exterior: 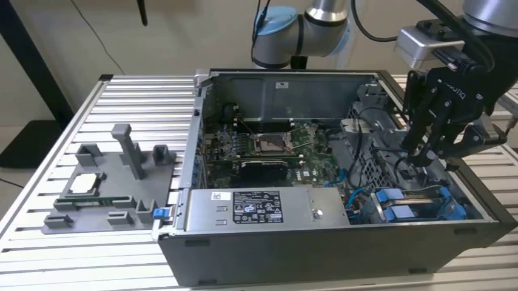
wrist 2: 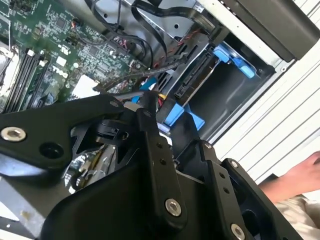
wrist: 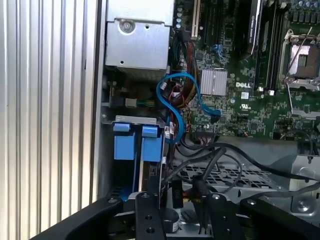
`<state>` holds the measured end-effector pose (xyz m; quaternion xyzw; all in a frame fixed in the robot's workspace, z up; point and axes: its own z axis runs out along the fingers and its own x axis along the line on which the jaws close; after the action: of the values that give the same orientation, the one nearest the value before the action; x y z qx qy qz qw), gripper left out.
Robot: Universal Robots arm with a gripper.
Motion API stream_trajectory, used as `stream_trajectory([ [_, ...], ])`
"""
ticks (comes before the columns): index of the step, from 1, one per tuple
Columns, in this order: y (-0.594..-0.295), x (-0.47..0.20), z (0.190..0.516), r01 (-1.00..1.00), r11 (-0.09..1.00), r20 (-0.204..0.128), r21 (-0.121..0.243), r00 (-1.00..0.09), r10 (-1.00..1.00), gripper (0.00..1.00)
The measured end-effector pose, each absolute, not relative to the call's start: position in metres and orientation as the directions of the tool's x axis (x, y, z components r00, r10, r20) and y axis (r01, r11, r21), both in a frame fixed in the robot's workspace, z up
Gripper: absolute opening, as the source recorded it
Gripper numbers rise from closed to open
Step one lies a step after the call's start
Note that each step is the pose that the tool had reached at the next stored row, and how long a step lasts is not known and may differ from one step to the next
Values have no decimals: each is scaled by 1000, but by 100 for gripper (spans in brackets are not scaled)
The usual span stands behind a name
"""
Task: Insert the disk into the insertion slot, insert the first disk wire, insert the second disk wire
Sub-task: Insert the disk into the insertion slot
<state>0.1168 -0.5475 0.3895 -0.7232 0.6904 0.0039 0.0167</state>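
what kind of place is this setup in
Most likely a robotics lab bench set up for computer assembly work: an open desktop computer case sits on a slotted aluminium table, a grey fixture tray with parts lies beside it, and a robot arm reaches into the case.

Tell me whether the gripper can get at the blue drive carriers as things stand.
Probably yes: the case is open, and the gripper hangs close by the blue drive carriers. Loose black cables cross the cage beside them and might snag it.
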Motion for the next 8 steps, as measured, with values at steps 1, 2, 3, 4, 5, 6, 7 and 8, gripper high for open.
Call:
stream_trajectory([
  [1, -547, 117, 390, -999, -46, -29, -19, 47, -998, 0],
  [2, -547, 117, 389, -999, -46, -29, -19, 47, -998, 0],
  [3, -547, 117, 389, -999, -46, -29, -19, 47, -998, 0],
  [4, -547, 117, 389, -999, -46, -29, -19, 47, -998, 0],
  [5, -547, 117, 389, -999, -46, -29, -19, 47, -998, 0],
  [6, -547, 117, 389, -999, -46, -29, -19, 47, -998, 0],
  [7, -548, 117, 389, -999, -46, -29, -19, 47, -998, 0],
  [8, -548, 117, 389, -999, -46, -29, -19, 47, -998, 0],
])
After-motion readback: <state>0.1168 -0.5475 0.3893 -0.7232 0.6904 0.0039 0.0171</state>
